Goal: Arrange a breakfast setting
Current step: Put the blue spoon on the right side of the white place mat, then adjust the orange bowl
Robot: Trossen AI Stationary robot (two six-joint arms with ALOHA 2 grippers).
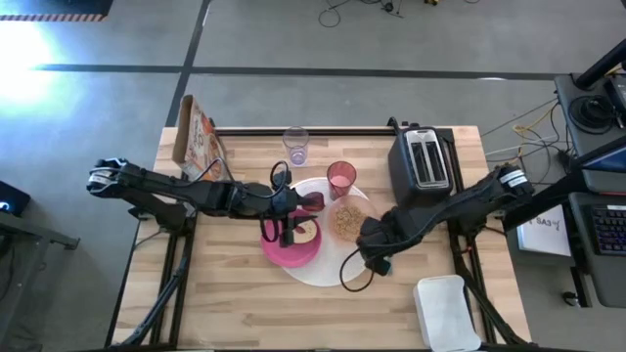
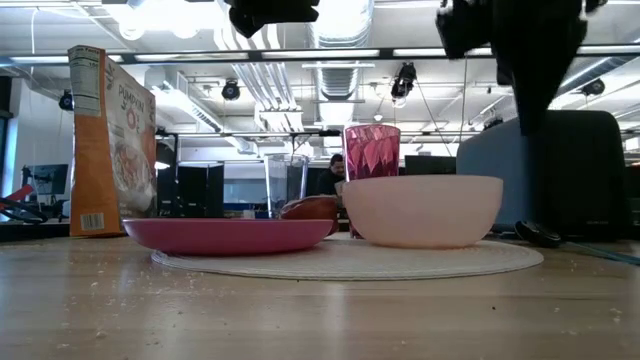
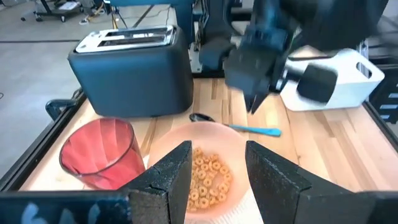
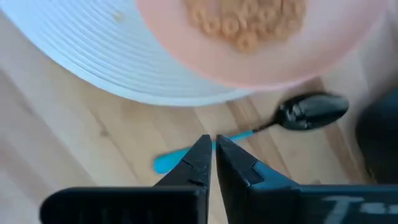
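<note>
The white round mat (image 1: pixel 318 269) carries the magenta plate (image 1: pixel 290 249) and the peach bowl (image 1: pixel 345 218), which holds cereal rings. The pink cup (image 1: pixel 340 179) and the clear glass (image 1: pixel 295 145) stand behind them, and the orange cereal box (image 1: pixel 196 137) is upright at the far left. The teal-handled spoon (image 4: pixel 249 134) lies flat on the table beside the mat's right edge. My right gripper (image 4: pixel 211 146) hangs shut above the spoon's handle, pointing down and clear of it. My left gripper (image 3: pixel 217 168) is open in the air over the plate, aimed at the bowl (image 3: pixel 208 168).
A dark toaster (image 1: pixel 423 161) stands at the far right of the table. A white open container (image 1: pixel 445 311) sits at the near right corner. A brown-red item (image 2: pixel 310 208) lies on the mat just beyond the plate. Bare wood runs along the near edge.
</note>
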